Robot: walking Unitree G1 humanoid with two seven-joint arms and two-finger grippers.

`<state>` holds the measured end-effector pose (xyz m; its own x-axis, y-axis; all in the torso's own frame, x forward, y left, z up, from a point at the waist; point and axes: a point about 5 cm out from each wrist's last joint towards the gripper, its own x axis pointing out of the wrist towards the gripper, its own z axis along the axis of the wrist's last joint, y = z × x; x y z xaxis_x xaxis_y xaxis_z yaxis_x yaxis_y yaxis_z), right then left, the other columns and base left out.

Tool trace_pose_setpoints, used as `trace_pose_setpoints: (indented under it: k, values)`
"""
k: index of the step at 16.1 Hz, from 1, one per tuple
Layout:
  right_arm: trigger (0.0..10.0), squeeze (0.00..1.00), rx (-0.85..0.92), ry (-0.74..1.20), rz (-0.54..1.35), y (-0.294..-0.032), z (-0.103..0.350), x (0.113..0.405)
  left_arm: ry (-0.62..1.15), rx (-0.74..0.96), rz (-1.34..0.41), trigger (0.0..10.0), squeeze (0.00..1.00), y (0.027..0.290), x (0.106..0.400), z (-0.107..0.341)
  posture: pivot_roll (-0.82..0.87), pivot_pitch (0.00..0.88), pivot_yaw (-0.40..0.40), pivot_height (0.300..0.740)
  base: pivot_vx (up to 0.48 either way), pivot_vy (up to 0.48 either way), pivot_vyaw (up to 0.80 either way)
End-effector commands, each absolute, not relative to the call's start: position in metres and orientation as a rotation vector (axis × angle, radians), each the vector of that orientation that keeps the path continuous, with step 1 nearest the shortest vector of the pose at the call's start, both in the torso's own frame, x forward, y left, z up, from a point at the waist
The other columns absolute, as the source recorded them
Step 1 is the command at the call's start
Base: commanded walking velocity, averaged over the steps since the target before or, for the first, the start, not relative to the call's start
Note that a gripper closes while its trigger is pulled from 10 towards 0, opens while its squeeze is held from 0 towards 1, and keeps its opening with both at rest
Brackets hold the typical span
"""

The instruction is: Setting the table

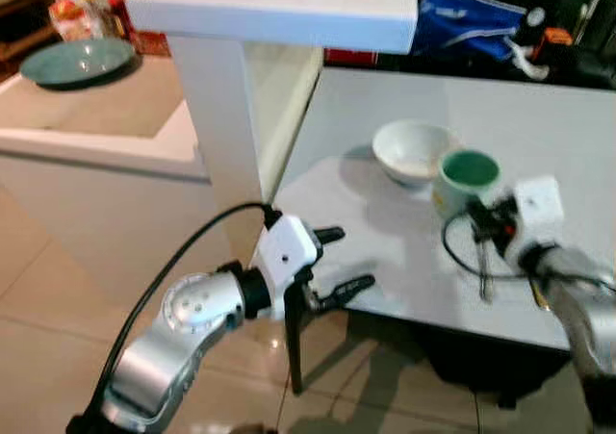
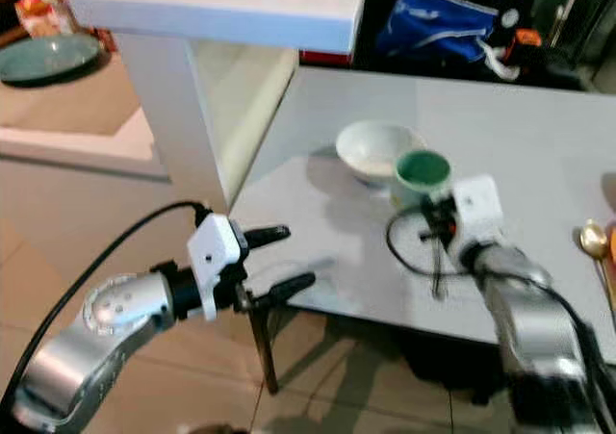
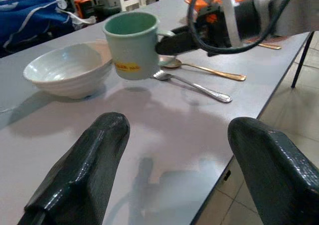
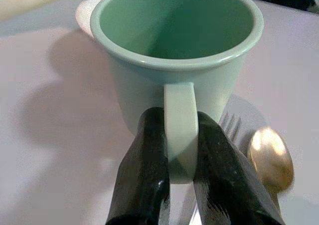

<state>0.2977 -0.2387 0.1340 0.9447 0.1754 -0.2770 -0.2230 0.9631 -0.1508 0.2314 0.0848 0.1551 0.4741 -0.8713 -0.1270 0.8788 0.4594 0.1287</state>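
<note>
Left gripper (image 1: 342, 259): black fingers spread wide, empty, at the grey table's (image 1: 385, 261) near edge.
White ribbed bowl (image 1: 412, 149): on the table, just beside the mug.
Green enamel mug (image 3: 131, 44): yellow label, writing unreadable; raised above the table.
Right gripper (image 4: 181, 157): pinching the mug's handle.
Silver fork (image 3: 192, 85), gold spoon (image 3: 202, 68): below the mug.

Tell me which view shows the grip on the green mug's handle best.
The right wrist view: the right tool pinches the green mug by its handle, close up. The left wrist view shows the mug lifted off the table; the eye views show it small beside the white bowl.
</note>
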Motion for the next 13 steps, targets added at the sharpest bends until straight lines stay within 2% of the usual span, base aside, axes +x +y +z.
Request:
trace_pose_setpoints:
  k: [1,4,5,10,12,13]
  values:
    - [10.0,0.00,-0.193,0.232,0.250,-0.227,0.137,0.307,0.038,0.204,-1.065,10.0,0.00,0.087,0.232,0.158,0.02,0.007,0.017,0.740,0.000,0.000,0.00]
    - [10.0,0.00,-0.197,0.223,0.339,-0.212,0.134,0.308,0.040,0.209,-1.061,10.0,0.00,0.088,0.231,0.158,0.02,0.008,0.006,0.740,0.000,0.000,0.00]
    - [10.0,0.00,-0.201,0.213,0.339,-0.215,0.138,0.304,0.041,0.211,-1.059,10.0,0.00,0.088,0.231,0.158,0.02,0.008,0.006,0.740,0.000,0.000,0.00]
    - [10.0,0.00,-0.231,0.100,0.190,-0.256,0.185,0.272,0.036,0.192,-1.039,10.0,0.00,0.089,0.226,0.158,0.02,0.016,-0.002,0.740,0.000,0.000,0.00]
    - [10.0,0.00,-0.252,0.072,0.129,-0.266,0.195,0.274,0.030,0.203,-1.015,10.0,0.00,0.087,0.229,0.158,0.01,0.022,0.004,0.740,0.000,0.000,0.00]
    - [10.0,0.00,-0.238,0.057,0.065,-0.273,0.195,0.284,0.013,0.217,-0.993,10.0,0.00,0.085,0.234,0.159,0.01,0.028,0.010,0.740,0.000,0.000,0.00]
